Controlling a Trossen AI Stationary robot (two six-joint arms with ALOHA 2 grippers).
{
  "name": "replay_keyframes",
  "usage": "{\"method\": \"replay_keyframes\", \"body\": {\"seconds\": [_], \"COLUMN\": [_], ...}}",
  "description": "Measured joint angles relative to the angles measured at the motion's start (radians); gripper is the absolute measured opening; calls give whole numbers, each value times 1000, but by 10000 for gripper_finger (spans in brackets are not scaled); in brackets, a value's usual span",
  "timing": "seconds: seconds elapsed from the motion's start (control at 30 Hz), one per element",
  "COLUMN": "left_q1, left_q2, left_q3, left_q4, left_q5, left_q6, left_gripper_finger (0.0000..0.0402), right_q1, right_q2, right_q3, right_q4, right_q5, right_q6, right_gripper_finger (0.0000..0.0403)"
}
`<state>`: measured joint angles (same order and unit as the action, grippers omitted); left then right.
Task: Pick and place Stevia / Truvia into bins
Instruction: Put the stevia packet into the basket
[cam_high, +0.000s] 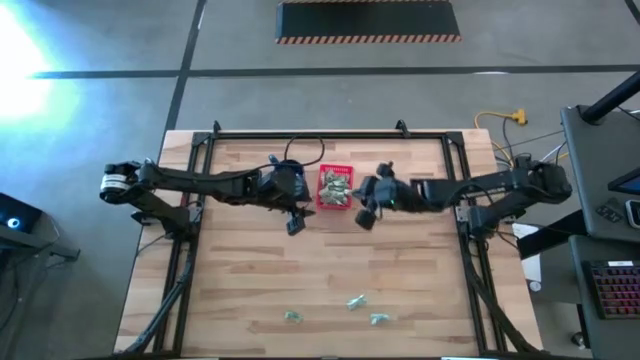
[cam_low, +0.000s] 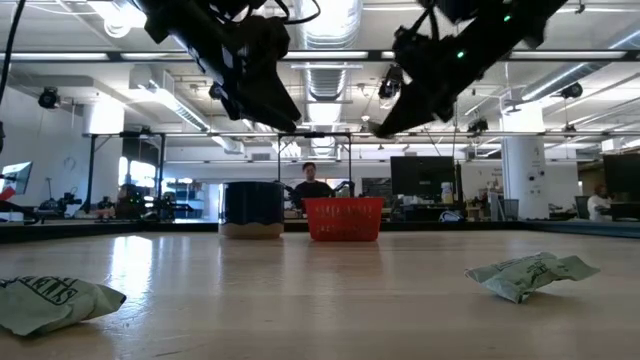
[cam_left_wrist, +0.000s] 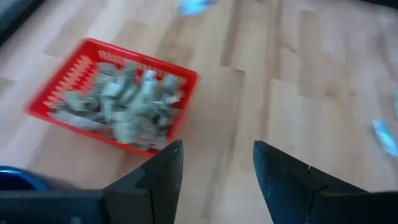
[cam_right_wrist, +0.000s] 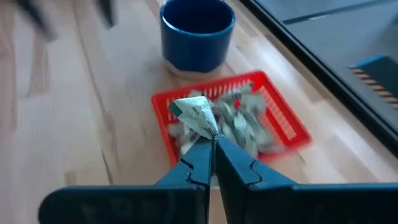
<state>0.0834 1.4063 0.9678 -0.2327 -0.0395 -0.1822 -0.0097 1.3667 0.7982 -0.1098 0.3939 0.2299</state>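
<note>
The red basket (cam_high: 335, 188) stands toward the table's far side, full of pale green-and-white sachets (cam_left_wrist: 127, 102). My right gripper (cam_right_wrist: 213, 138) hovers just right of and above the basket (cam_right_wrist: 283, 127), shut on one sachet (cam_right_wrist: 196, 112). My left gripper (cam_left_wrist: 217, 155) is open and empty. It hangs above the bare wood just near and left of the basket (cam_left_wrist: 62, 81). Three loose sachets (cam_high: 355, 301) lie flat near the table's near edge, and two of them show close up in the low view (cam_low: 530, 272). My right gripper pinches the sachet by one corner (cam_right_wrist: 210, 129) between the ends of its two fingers. The sachet sticks out beyond the fingertips, lifted clear, over the near part of the basket.
A dark blue mug (cam_right_wrist: 196, 31) stands on the table right beside the basket, on its left (cam_low: 252, 208). A black frame (cam_high: 300, 137) runs along the table's far edge and sides. Bare wood lies between the basket and the loose sachets.
</note>
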Motion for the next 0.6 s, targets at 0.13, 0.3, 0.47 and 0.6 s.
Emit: {"method": "replay_keyframes", "body": {"seconds": [0.13,0.3,0.47,0.6], "left_q1": [-30,-92,-151,-184], "left_q2": [-1,-20,-54,-74], "left_q3": [0,-3,-9,-10], "left_q4": [-2,-2,-36,-111], "left_q5": [14,15,14,12], "left_q6": [-23,-23,-24,-53], "left_gripper_finger": [178,178,178,178], "right_q1": [-116,-224,-295,-323], "right_q2": [60,144,233,305], "right_q3": [11,53,112,175], "right_q4": [81,86,85,64], "right_q5": [-120,-169,-271,-370], "right_q6": [-37,-50,-67,-134], "right_gripper_finger": [11,11,11,21]}}
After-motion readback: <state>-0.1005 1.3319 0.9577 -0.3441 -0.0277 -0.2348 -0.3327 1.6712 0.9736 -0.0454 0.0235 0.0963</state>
